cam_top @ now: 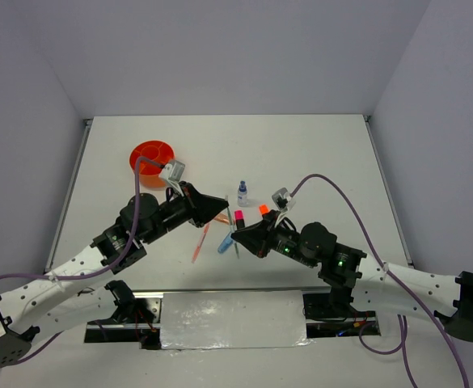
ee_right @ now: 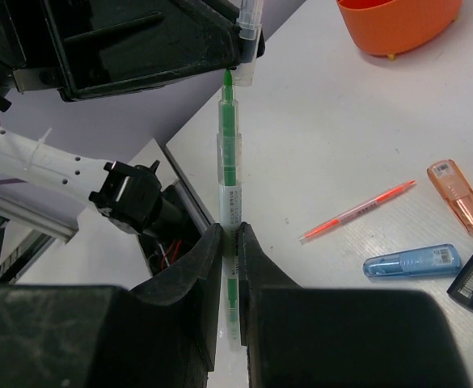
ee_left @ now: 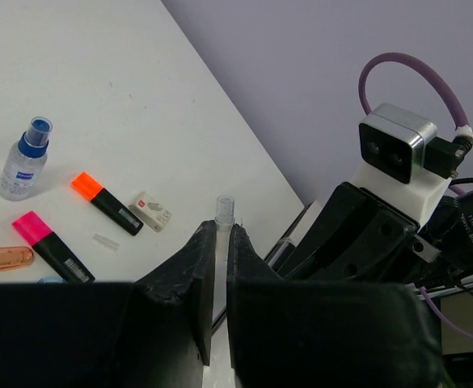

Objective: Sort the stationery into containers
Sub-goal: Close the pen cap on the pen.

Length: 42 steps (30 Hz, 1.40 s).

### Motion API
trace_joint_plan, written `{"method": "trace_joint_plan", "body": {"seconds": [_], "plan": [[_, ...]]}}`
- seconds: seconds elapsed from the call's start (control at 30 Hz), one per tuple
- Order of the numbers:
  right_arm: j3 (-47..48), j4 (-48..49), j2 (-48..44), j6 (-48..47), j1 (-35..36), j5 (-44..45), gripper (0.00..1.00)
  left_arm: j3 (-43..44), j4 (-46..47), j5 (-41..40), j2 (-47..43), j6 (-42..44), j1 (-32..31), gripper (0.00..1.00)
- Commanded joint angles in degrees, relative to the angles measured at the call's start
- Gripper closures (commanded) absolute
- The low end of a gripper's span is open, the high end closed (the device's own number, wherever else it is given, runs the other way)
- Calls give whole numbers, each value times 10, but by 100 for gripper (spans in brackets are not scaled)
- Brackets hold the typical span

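Observation:
My right gripper is shut on a clear-bodied green pen, held above the table. My left gripper is shut on a clear pen cap. In the right wrist view the cap sits at the pen's bare green tip. In the top view both grippers, left and right, meet mid-table. The orange cup stands far left. On the table lie a pink highlighter, an orange highlighter, a white eraser, a blue-capped bottle, a thin orange pen and a blue marker.
A translucent orange item lies beside the blue marker. A small clear piece lies near the pink highlighter. The arms' base plate runs along the near table edge. Grey walls close in the table on three sides.

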Motion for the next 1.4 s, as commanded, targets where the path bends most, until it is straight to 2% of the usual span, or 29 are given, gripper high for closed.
{"method": "trace_joint_plan", "body": {"seconds": [0.0,0.37,1.13,1.37], "plan": [[28,24,5,-7,3,18,100,-1,40,11,-5,3,1,98],[25,37,19,-5,3,-26,100,11,16,-25,-24,15,1,97],[71,3,52,-36,2,11,100,-3,33,-14,-18,9,1,97],[62,16,67,-27,2,-9,100,4,14,-31,-30,15,1,97]]}}
